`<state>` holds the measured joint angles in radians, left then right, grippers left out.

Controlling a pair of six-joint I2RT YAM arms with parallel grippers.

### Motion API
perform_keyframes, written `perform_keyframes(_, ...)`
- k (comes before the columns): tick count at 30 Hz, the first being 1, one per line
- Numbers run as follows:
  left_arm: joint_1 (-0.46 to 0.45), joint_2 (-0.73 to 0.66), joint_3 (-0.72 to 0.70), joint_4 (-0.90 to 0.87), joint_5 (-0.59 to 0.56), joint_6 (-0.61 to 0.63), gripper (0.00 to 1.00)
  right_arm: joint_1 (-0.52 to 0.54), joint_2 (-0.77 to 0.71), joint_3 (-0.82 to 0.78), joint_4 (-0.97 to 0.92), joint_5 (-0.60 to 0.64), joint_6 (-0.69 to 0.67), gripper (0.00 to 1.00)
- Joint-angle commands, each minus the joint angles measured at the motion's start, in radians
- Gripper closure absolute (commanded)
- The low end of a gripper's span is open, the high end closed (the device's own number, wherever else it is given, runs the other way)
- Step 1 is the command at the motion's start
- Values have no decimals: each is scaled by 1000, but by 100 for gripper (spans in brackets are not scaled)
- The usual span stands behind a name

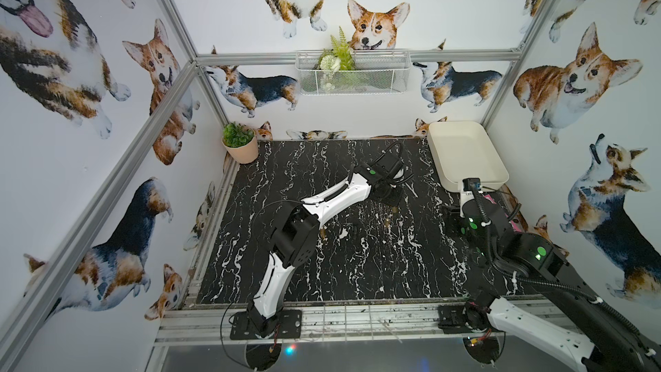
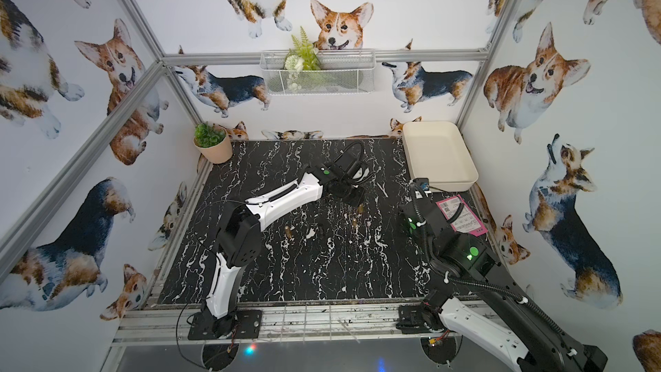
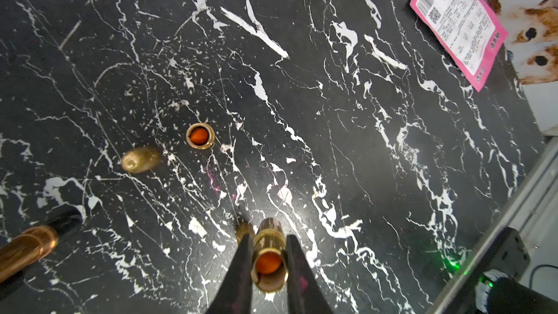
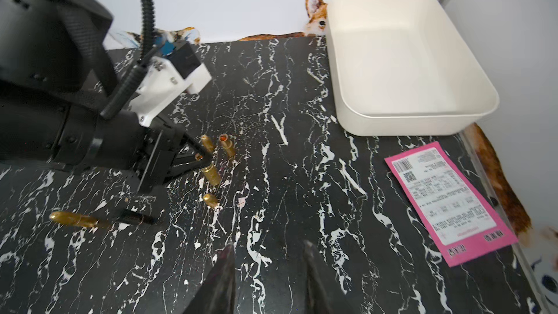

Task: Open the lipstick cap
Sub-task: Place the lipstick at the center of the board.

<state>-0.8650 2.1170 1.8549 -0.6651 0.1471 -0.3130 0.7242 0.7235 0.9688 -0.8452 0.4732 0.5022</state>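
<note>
My left gripper (image 3: 265, 238) is shut on a gold lipstick (image 3: 268, 262) with no cap on it; orange lipstick shows in its open end. In the right wrist view this lipstick (image 4: 210, 173) is held up by the left gripper (image 4: 203, 158), clear of the black marble table (image 1: 357, 266). A gold cap (image 3: 243, 227) sits just beside it, partly hidden by a finger. Further off are a second open lipstick (image 3: 200, 135) and a loose cap (image 3: 140, 160). A capped gold lipstick (image 4: 80, 219) lies apart. My right gripper (image 4: 268, 246) hovers open and empty over bare table.
A white tray (image 1: 465, 152) stands at the back right corner, with a pink label sheet (image 4: 447, 203) flat in front of it. A potted plant (image 1: 240, 143) sits at the back left. A black tube (image 4: 136, 217) lies beside the capped lipstick.
</note>
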Motion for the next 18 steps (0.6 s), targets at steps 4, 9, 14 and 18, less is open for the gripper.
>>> perform_keyframes(4,-60,20,-9,68,-129,47,80,-47,-15,-22,-34,-10,70,62)
perform_keyframes(9,-77,34,-27,86,-178,56,80,-47,8,-41,5,-30,56,62)
perform_keyframes(14,-93,42,-66,112,-233,74,80,-47,40,-38,14,-29,37,62)
perform_keyframes(18,-93,25,-143,188,-226,79,79,-47,43,-48,29,-20,35,62)
